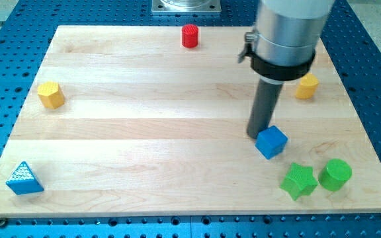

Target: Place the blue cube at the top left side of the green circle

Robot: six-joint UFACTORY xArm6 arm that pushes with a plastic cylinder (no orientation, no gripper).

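Note:
The blue cube (pixel 271 141) lies on the wooden board at the view's lower right. The green circle (pixel 335 174), a short cylinder, stands to its lower right near the board's right edge. My tip (pixel 256 135) is at the cube's upper left corner, touching or nearly touching it. The rod rises from there into the grey arm body at the view's top right.
A green star (pixel 299 181) lies just left of the green circle. A yellow block (pixel 306 86) sits right of the rod, partly hidden by the arm. A red cylinder (pixel 190 36) is at top centre, a yellow hexagon (pixel 51 94) at left, a blue triangle (pixel 24 178) at bottom left.

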